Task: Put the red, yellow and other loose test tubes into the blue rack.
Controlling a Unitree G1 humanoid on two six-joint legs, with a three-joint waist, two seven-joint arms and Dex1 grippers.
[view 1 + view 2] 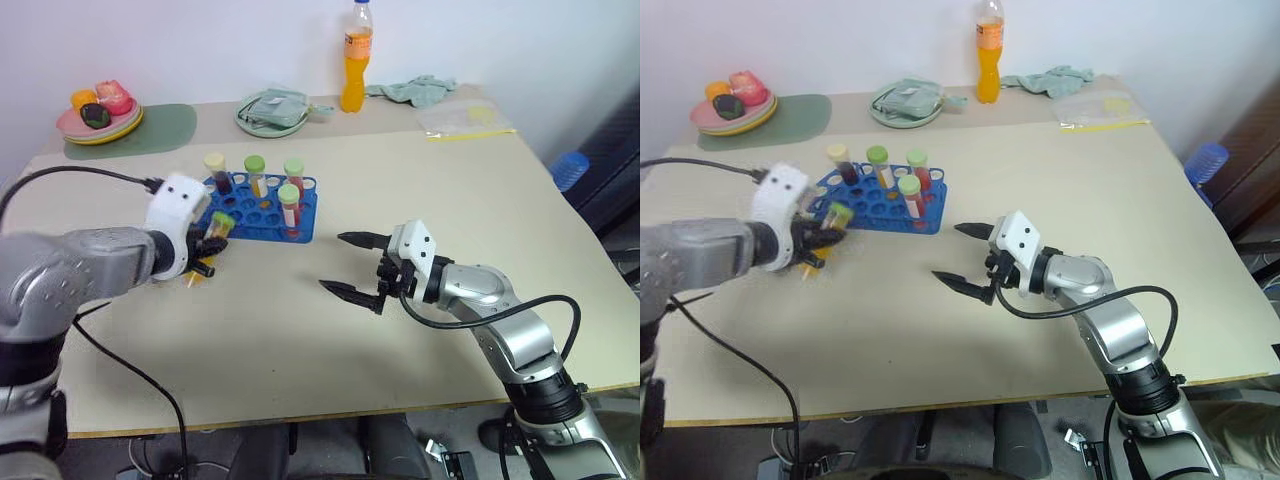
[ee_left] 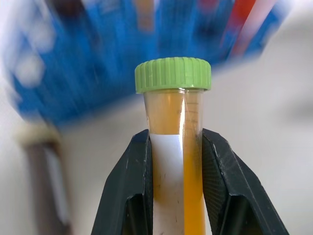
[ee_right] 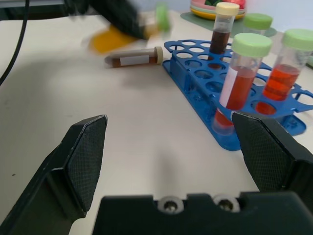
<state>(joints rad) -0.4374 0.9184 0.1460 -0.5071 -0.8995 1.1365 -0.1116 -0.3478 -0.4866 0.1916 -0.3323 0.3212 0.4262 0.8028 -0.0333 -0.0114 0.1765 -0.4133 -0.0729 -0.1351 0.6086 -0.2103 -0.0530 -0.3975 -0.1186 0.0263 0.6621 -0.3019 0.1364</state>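
Note:
My left gripper (image 1: 207,250) is shut on a yellow test tube (image 2: 173,122) with a light-green cap, held tilted just above the table at the blue rack's (image 1: 262,215) near-left corner. Its black fingers (image 2: 129,186) clamp the tube's labelled body. Several capped tubes stand in the rack, among them a red one (image 3: 239,83) and a dark one with a cream cap (image 3: 222,34). A loose dark tube with a cream cap (image 3: 134,58) lies flat on the table beside the rack. My right gripper (image 1: 332,262) hovers open and empty, right of the rack.
An orange drink bottle (image 1: 356,60), a pale-green plate holding a cloth (image 1: 270,110), a plate of toy food (image 1: 100,112) on a green mat and a plastic bag (image 1: 465,118) line the far edge. A black cable (image 1: 80,172) trails from my left arm.

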